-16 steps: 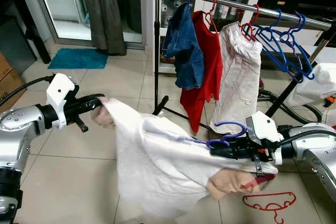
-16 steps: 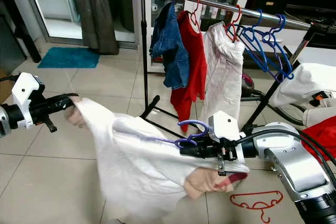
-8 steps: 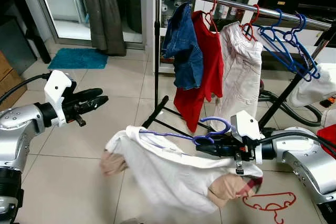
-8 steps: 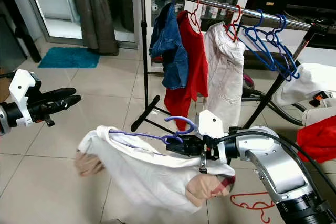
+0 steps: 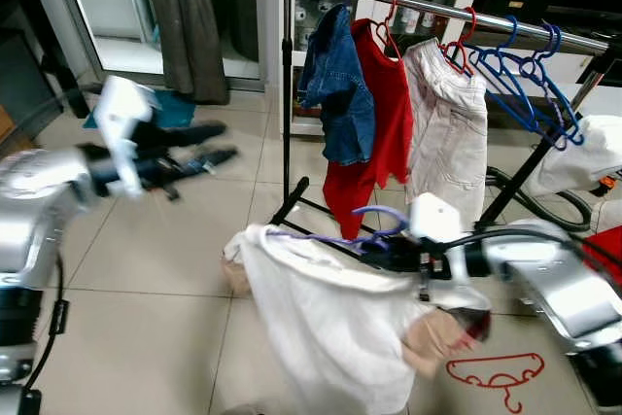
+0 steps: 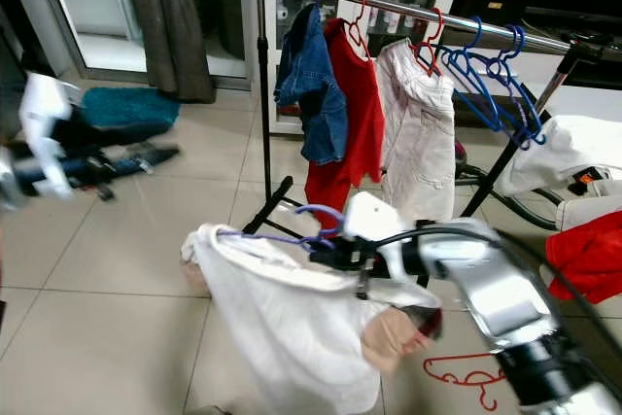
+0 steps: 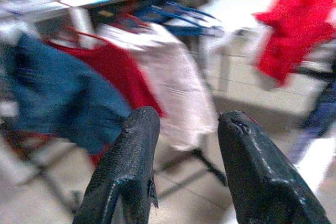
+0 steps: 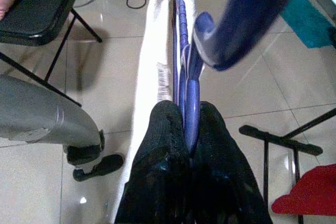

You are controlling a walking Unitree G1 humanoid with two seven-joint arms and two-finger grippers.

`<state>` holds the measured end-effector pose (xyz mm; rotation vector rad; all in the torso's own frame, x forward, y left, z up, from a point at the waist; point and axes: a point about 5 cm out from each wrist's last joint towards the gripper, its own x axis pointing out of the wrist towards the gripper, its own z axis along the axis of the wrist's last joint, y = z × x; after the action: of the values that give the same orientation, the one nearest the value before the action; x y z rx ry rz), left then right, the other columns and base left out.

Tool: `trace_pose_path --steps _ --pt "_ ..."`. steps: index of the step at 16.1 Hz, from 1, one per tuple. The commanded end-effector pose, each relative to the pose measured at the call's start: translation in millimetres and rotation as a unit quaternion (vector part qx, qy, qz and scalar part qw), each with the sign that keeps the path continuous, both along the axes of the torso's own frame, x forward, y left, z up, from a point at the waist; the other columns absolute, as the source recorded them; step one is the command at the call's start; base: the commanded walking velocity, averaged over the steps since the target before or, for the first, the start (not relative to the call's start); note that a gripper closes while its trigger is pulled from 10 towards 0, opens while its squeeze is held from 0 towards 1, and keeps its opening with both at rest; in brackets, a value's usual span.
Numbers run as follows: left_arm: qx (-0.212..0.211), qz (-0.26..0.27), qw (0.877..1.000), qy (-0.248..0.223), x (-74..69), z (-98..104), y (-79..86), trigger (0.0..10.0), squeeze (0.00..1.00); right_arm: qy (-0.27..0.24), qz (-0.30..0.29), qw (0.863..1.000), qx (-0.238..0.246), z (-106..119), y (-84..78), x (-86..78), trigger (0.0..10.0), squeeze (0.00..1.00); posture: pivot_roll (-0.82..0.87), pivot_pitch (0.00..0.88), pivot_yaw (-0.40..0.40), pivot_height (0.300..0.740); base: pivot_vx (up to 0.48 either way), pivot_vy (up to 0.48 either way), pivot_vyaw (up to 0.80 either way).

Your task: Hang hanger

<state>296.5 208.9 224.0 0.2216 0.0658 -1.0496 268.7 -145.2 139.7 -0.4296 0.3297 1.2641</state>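
Observation:
My right gripper (image 5: 372,245) is shut on the neck of a purple hanger (image 5: 335,237) that carries a white garment (image 5: 330,328), which droops toward the floor. In the right wrist view the fingers (image 8: 168,145) pinch the purple hanger (image 8: 185,77) tightly. My left gripper (image 5: 225,141) is raised at the left, blurred and open, holding nothing; its two fingers (image 7: 128,166) stand apart. Behind stands the clothes rack rail (image 5: 428,9) with a denim jacket (image 5: 337,85), a red garment (image 5: 381,94), white trousers (image 5: 449,128) and empty blue hangers (image 5: 520,70).
A red hanger (image 5: 496,374) lies on the tiles at the front right. The rack's black foot (image 5: 292,206) reaches toward me. A teal mat (image 5: 180,109) and a dark curtain (image 5: 185,17) are at the back left. White and red cloth (image 6: 588,255) is piled at the right.
My left gripper let go of the garment's sleeve and swung up and back, open. The garment now hangs free from the hanger, which my right gripper carried slightly left and toward the rack.

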Motion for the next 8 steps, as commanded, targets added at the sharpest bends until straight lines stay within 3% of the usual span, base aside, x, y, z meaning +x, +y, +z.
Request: trace_pose_path --steps 1,3,6,7,8 --pt "-0.008 -0.057 0.998 0.033 -6.9 -5 -20.2 10.0 1.00 -0.015 0.002 1.000 0.003 3 6.3 3.7 10.0 0.00 0.04 0.000 -0.045 0.740 0.000 0.000 0.00" --pt "-0.002 -0.121 0.988 0.091 -13.4 -17 -34.3 10.0 1.00 -0.025 0.024 0.999 0.015 8 14.6 1.9 10.0 0.00 0.04 0.000 -0.050 0.740 0.000 0.000 0.00" --pt "0.009 -0.159 0.978 0.132 -13.6 -21 -38.7 10.0 1.00 -0.039 0.039 0.998 -0.008 11 15.3 2.5 10.0 0.00 0.03 0.000 -0.048 0.740 0.000 0.000 0.00" --pt "0.028 -0.194 0.968 0.157 -16.6 -26 -42.8 10.0 1.00 -0.044 0.042 0.998 -0.013 12 16.2 3.8 10.0 0.00 0.03 0.000 -0.038 0.740 0.000 0.000 0.00" --pt "0.035 -0.205 0.964 0.166 -17.8 -28 -44.1 10.0 0.93 -0.046 0.043 0.998 -0.014 13 16.6 4.0 10.0 0.00 0.03 0.000 -0.038 0.740 0.000 0.000 0.00"
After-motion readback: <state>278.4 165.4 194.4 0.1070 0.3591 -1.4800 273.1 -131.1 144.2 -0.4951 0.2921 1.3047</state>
